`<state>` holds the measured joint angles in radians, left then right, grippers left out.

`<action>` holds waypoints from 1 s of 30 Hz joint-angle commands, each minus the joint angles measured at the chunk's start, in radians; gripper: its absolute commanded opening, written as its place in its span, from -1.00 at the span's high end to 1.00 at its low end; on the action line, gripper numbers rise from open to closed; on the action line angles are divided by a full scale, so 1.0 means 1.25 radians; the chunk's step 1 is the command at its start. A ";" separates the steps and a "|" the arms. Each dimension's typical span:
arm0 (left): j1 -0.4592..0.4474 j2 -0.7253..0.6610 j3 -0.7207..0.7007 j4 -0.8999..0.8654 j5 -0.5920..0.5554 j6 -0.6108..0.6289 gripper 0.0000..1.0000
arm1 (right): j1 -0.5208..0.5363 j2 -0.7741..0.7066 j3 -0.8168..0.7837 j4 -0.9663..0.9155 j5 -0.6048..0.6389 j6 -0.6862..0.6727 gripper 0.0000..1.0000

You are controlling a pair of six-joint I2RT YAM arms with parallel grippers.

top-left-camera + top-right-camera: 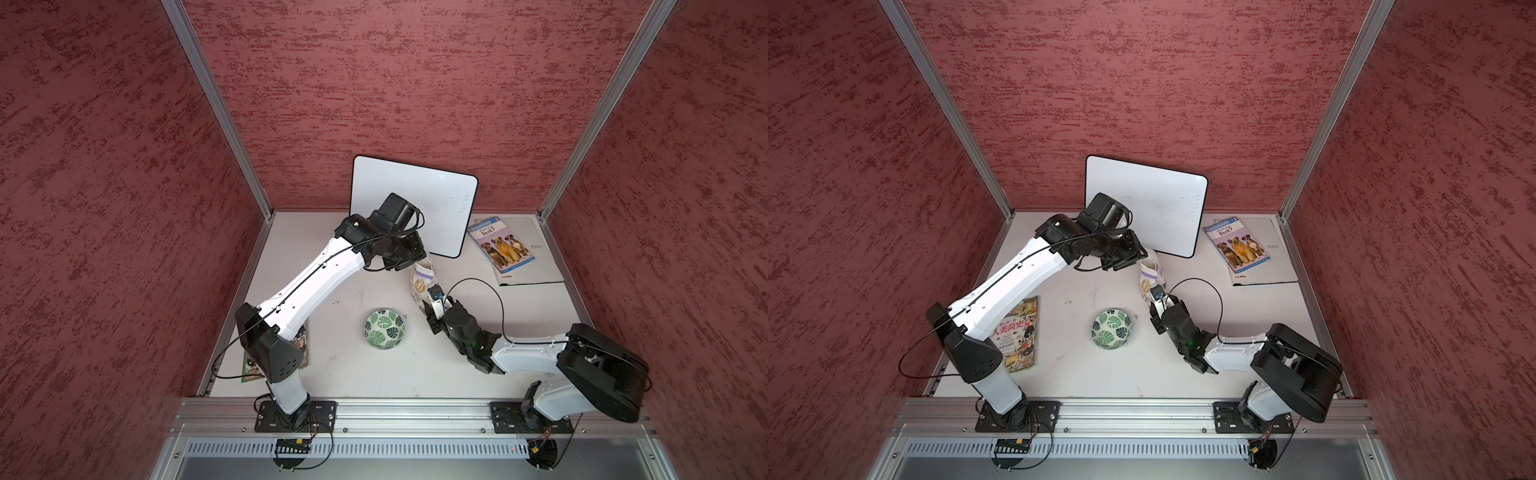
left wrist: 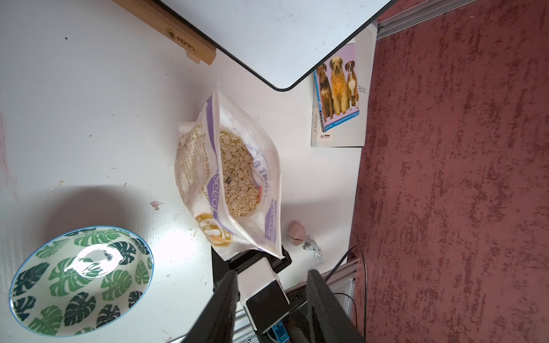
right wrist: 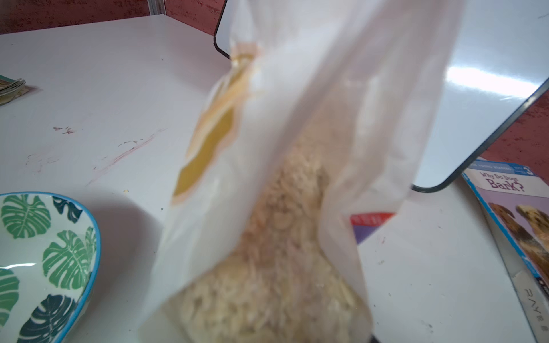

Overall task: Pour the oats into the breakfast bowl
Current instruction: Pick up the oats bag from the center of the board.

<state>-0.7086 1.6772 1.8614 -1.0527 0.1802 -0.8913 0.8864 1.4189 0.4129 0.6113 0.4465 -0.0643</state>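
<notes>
Your breakfast bowl point(image 1: 384, 328) sits empty, near the pouch point(image 1: 422, 276) on its left and closer to the arm bases. The left gripper point(image 2: 271, 273) hangs over the pouch with fingers spread, holding nothing. The pouch stands upright with its mouth open upward and the oats point(image 2: 237, 175) inside. The right gripper point(image 1: 432, 293) clasps its thick body low down, so by my judgement that arm should tip the mouth leftward.

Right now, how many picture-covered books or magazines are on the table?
2: the dog book at the far right, on a white pad; the magazine at the left, partly under the left arm.
</notes>
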 commanded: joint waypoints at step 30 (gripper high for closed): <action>0.000 0.016 -0.131 0.139 -0.025 -0.045 -0.14 | 0.003 -0.263 -0.071 -0.180 -0.053 0.017 1.00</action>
<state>-0.6910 1.6436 1.6402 -0.8593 0.1352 -0.9207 0.8864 1.0817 0.3222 0.3134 0.4026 -0.0586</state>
